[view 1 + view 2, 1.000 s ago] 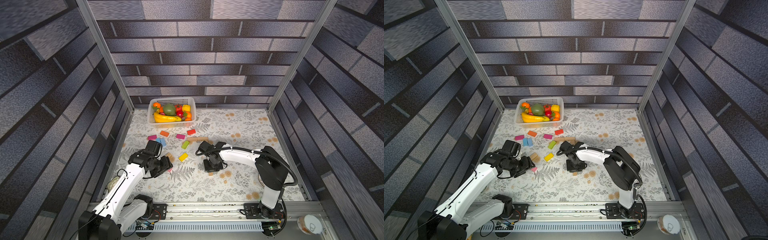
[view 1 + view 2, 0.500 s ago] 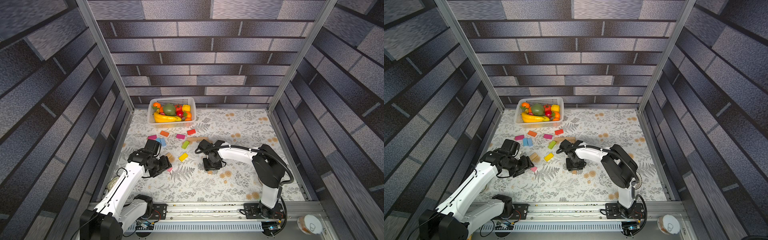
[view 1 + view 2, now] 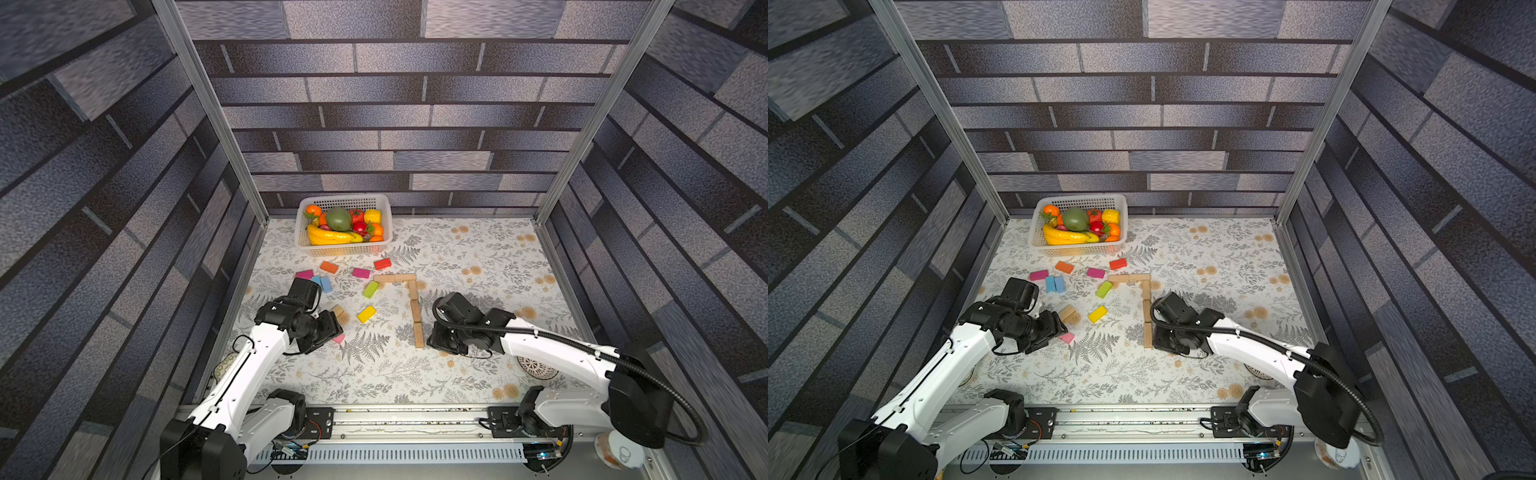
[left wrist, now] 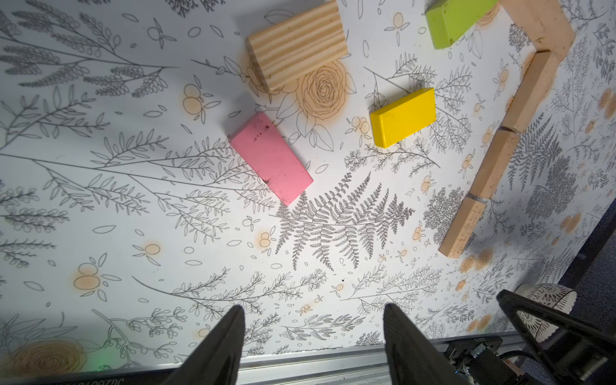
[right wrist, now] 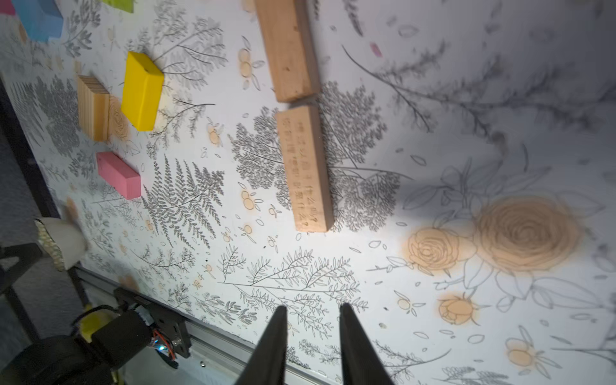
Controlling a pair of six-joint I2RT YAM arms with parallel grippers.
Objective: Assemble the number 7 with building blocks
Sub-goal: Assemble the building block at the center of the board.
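Observation:
The number 7 (image 3: 412, 286) lies mid-table in both top views. It is made of tan building blocks: a short bar (image 3: 1128, 278) joined to a stem (image 3: 1147, 316). The stem's lowest block (image 5: 305, 170) has engraved characters. My right gripper (image 5: 311, 308) hovers just right of the stem's lower end, jaws drawn close and empty. My left gripper (image 4: 313, 308) is open and empty above the mat, near a pink block (image 4: 270, 158). A yellow block (image 4: 403, 116), a striped tan block (image 4: 296, 43) and a green block (image 4: 456, 20) lie loose beyond it.
Orange (image 3: 328, 267), red (image 3: 382, 263), magenta (image 3: 361, 272) and blue (image 3: 323, 283) blocks lie scattered before a white basket (image 3: 343, 200) of toy fruit at the back. A patterned white bowl (image 3: 537, 368) sits under the right arm. A metal rail (image 3: 415, 415) runs along the front edge.
My right gripper let go of the lowest tan block at the stem's end, drew back to the right and closed its jaws. The left arm has stayed put.

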